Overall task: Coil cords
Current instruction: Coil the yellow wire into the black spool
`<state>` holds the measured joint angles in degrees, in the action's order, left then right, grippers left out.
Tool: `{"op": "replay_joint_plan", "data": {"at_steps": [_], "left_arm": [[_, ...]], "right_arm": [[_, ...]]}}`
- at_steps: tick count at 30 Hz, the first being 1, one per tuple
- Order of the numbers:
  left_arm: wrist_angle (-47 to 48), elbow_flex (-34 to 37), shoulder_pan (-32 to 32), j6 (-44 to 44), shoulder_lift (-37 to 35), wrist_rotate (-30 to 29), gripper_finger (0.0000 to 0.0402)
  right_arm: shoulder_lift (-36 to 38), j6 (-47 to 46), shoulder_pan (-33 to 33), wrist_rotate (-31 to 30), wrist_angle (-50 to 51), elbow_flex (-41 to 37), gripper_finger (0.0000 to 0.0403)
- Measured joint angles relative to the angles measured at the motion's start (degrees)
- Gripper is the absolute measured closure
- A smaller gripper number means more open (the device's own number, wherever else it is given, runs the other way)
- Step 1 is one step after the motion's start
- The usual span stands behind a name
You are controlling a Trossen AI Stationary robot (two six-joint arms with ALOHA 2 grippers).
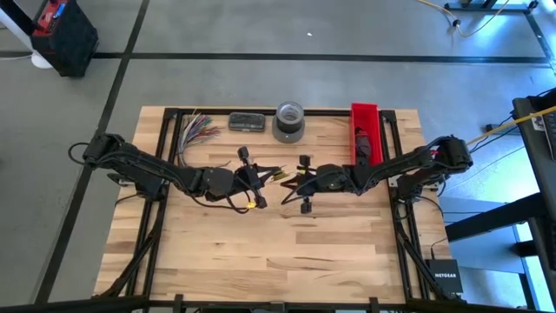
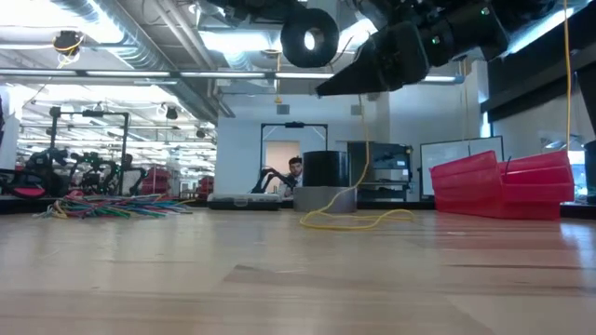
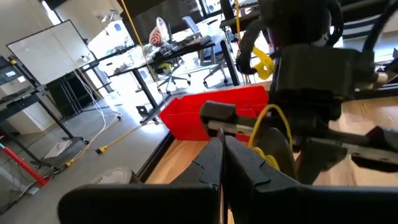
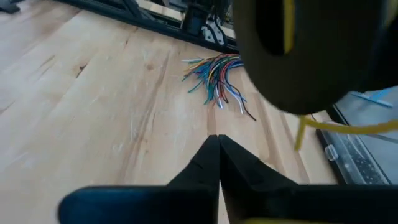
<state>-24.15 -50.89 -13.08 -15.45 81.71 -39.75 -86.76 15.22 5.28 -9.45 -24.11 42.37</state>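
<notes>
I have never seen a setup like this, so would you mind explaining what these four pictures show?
This is a two-armed robot working at a wooden table. One camera looks straight down on it, one sits at table-top height, and one rides on each arm's wrist. Each arm ends in a two-finger end effector. The left end effector and the right end effector meet over the middle of the table, both with fingers shut.

Along the far edge lie a fan of coloured wires, a dark flat box, a grey tape roll and a red bin.

The yellow cord hangs in the air between the arms. I cannot tell which one grips it.
</notes>
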Motion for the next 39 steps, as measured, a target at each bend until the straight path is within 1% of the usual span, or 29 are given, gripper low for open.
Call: {"op": "replay_joint_plan", "data": {"at_steps": [4,7,9,11,13,15,18,20,23,27,29,32,34,39], "left_arm": [[0.08,0.0,0.0,-1.07,0.0,0.0,0.04],[0.05,0.0,-0.02,-1.5,0.0,0.0,0.04],[0.08,0.0,-0.07,-1.54,0.02,0.0,0.04],[0.11,0.0,-0.07,-1.54,0.02,0.02,0.04],[0.14,0.0,-0.07,-1.52,0.02,0.02,0.04],[0.16,0.0,-0.07,-1.56,0.02,0.05,0.04],[0.33,0.0,-0.09,-1.59,0.02,0.15,0.04],[0.67,0.0,-0.09,-1.53,0.02,0.14,0.04],[0.85,0.0,-0.09,-1.52,0.02,0.11,0.04],[0.91,0.0,-0.09,-1.5,0.02,0.06,0.04],[0.98,0.02,-0.09,-1.5,0.02,0.04,0.04],[0.95,0.02,-0.09,-1.5,0.02,0.03,0.04],[0.92,0.02,-0.09,-1.5,0.02,0.02,0.04],[0.78,0.02,-0.07,-1.48,0.02,0.02,0.04]], "right_arm": [[0.15,-7.01,0.0,-0.84,3.3,0.07,0.036],[0.25,-8.79,-0.02,-5.33,8.25,0.07,0.0323],[0.79,-8.83,-0.07,-6.36,14.54,0.14,0.0297],[1.34,-8.64,-0.07,-6.79,23.36,1.4,0.0274],[2.04,-8.52,-0.07,-8.52,32.35,3.39,0.0256],[2.44,-8.71,-0.07,-10.61,39.82,5.68,0.0245],[3.06,-9.88,-0.07,-11.46,44.8,8.23,0.0238],[3.3,-10.01,-0.05,-11.45,45.01,9.42,0.0238],[3.48,-8.36,-0.07,-10.55,41.86,9.52,0.0237],[3.34,-4.16,-0.07,-10.43,32.67,7.25,0.0237],[3.29,-3.08,-0.07,-10.02,25.97,4.93,0.0237],[3.28,-2.95,-0.07,-6.25,19.47,2.32,0.0237],[3.26,-2.97,-0.08,-3.99,18.84,1.65,0.0237],[3.26,-4.59,-0.33,-3.55,19.08,1.46,0.0237]]}}
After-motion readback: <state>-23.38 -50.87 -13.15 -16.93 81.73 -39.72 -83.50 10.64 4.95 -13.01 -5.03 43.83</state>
